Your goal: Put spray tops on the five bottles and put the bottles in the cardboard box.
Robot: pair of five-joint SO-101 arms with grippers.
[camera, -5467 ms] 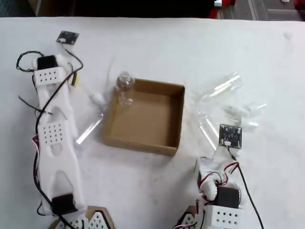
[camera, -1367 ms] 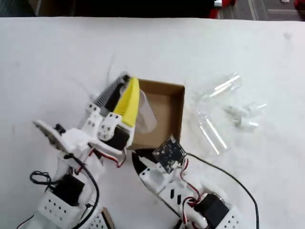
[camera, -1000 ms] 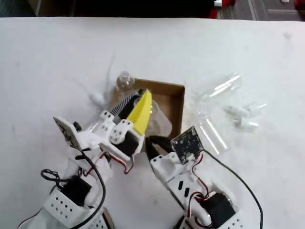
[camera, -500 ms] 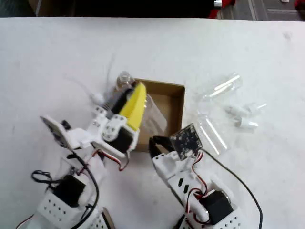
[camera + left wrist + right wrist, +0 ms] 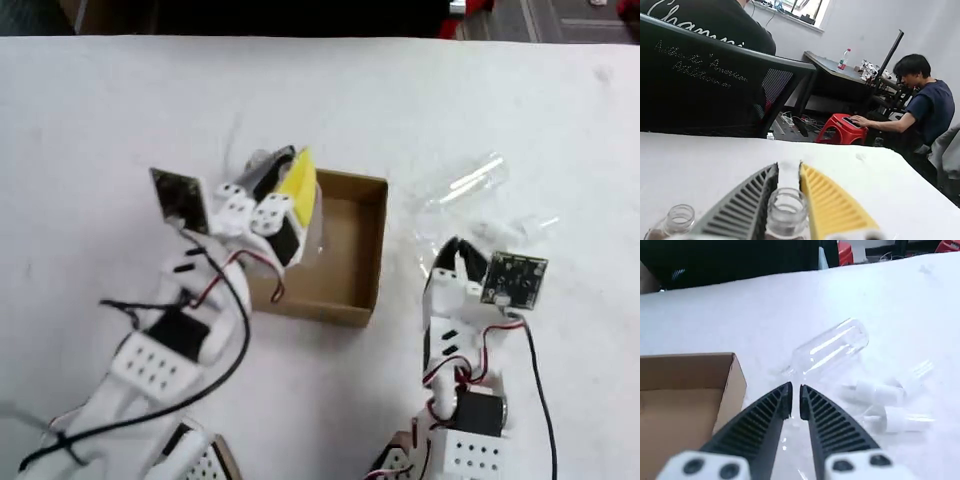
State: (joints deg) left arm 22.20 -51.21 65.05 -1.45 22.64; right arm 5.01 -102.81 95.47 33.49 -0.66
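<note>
Left arm: rises from the table's near-left edge, and its forearm angles toward the cardboard box.
Left gripper: the grey and yellow fingers are clamped on the neck of a held bottle, over the box's far-left corner.
Held bottle: clear, uncapped, with its open mouth between the fingers.
Second bottle: uncapped, just beside the grey finger, inside the box.
Right arm: rises from the near-right edge, and its wrist points away across the table.
Right gripper: the black fingers are drawn together with only a sliver between the tips, and they grip nothing.
Lying bottle: on its side, just beyond the right fingertips.
Spray tops: loose on the table, beside the right fingers, on the side away from the box.
</note>
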